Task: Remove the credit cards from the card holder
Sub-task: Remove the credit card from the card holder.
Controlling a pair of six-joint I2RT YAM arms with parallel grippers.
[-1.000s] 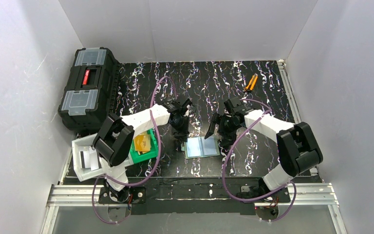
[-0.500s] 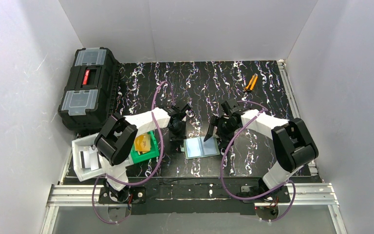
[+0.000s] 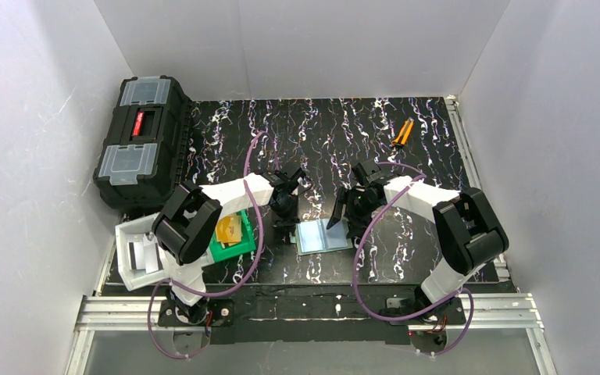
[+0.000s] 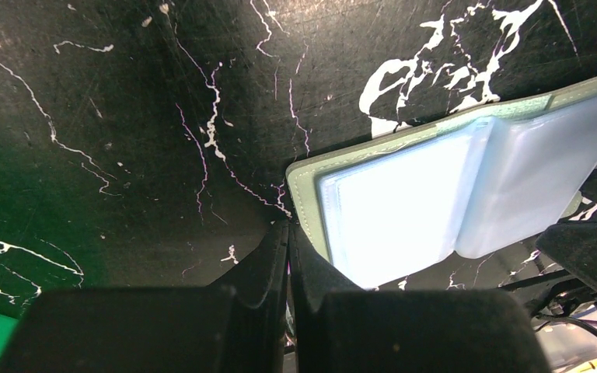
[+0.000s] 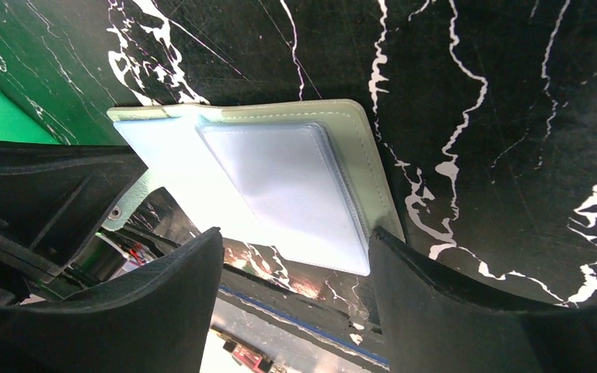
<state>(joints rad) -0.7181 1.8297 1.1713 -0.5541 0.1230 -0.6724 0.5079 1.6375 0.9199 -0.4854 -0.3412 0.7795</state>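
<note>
Holder [image 3: 324, 235], open flat. Left gripper [image 4: 288, 227]: drawn closer, pressed together, at holder's left edge. Right gripper [image 5: 288, 237]: drawn closer, spread astride holder's right panel. Likely about to fold the holder shut.

Card holder [image 4: 451, 194] pockets glare-washed, contents unreadable; right end cut off.

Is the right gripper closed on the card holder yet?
No: the right wrist view shows the right gripper open, its fingers spread wide with the card holder lying open in the gap between them.
</note>
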